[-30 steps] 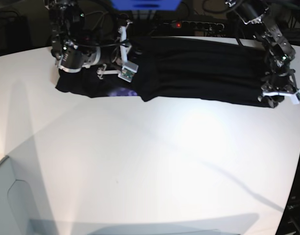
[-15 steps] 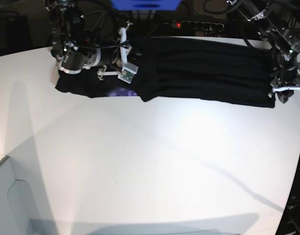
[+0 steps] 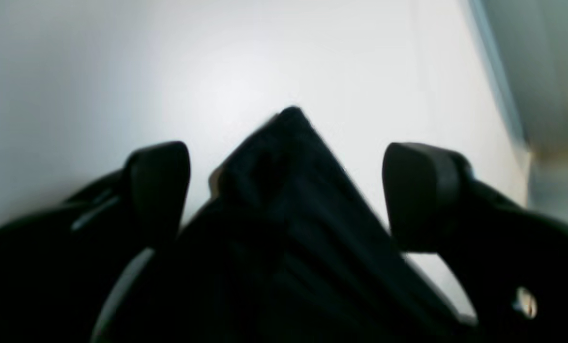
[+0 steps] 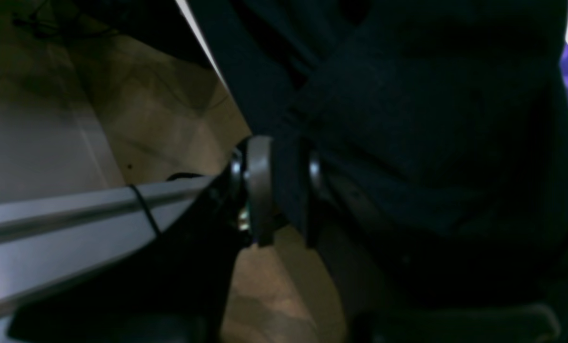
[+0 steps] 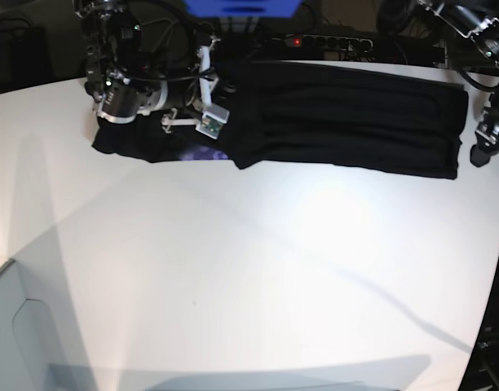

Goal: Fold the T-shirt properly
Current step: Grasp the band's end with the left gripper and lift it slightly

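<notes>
Where the white worktop point(image 5: 249, 269) meets its far edge, we see the T-shirt point(image 5: 347, 118) lying as a long black band of folded cloth, with a purple patch of print point(image 5: 202, 153) showing near its right-arm end. Our left gripper point(image 5: 487, 142) hangs just off the other end of the band, its jaws wide apart and holding nothing; in the left wrist view a corner of the black fabric lies on the worktop between the two fingers point(image 3: 422, 190) without touching either. Our right gripper point(image 4: 279, 190) is raised well above the worktop, its jaws clamped on a fold of black cloth.
</notes>
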